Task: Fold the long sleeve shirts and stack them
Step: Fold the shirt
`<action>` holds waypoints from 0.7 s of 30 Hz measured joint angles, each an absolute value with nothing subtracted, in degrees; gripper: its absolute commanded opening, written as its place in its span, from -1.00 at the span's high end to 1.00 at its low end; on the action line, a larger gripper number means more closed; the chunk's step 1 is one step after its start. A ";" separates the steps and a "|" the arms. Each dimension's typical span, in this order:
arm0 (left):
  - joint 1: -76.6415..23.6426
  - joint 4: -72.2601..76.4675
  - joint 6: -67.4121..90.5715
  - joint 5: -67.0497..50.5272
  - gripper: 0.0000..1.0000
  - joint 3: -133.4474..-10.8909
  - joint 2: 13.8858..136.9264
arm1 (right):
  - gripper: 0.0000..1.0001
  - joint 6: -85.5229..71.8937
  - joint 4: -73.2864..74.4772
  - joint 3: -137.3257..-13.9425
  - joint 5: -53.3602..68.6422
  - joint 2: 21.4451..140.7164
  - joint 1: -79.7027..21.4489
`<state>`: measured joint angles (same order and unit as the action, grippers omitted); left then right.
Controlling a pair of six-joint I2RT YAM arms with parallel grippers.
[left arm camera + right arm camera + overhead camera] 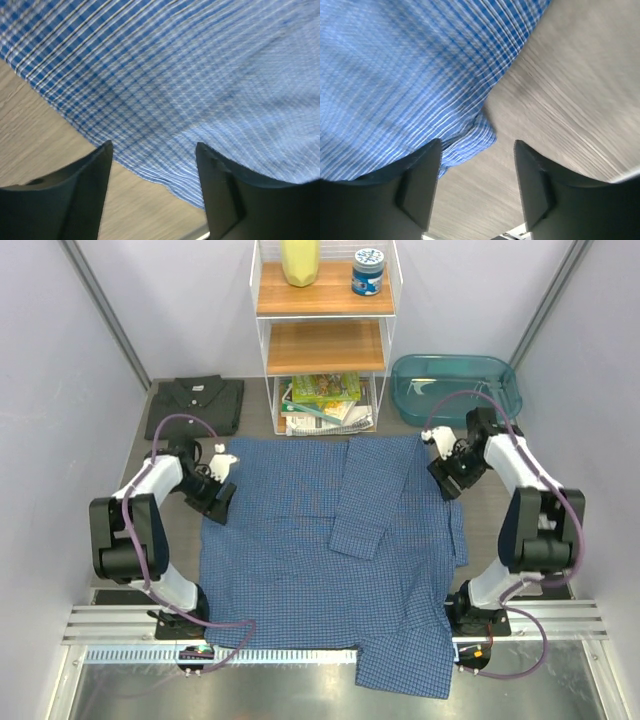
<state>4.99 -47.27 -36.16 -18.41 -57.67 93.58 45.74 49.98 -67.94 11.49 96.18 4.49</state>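
The blue check shirt (320, 540) lies spread flat across the table, one sleeve folded over its middle and another part hanging over the near edge. The dark charcoal shirt (194, 406) lies folded at the back left. My left gripper (222, 502) is open and empty at the blue shirt's left edge; the left wrist view shows the shirt's hem (165, 175) between its fingers. My right gripper (447, 480) is open and empty at the shirt's right edge; in the right wrist view a corner of the cloth (470, 140) lies by its left finger.
A white wire shelf (324, 332) stands at the back centre with a yellow bottle (300, 260) and a blue jar (368, 271) on top and magazines (325, 403) at its foot. A teal plastic tub (456, 386) sits at the back right. Grey walls close in on both sides.
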 measured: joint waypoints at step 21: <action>4.73 -46.94 -33.50 -27.77 -0.57 -60.84 81.56 | -0.23 33.71 41.45 -61.56 10.90 95.70 -34.37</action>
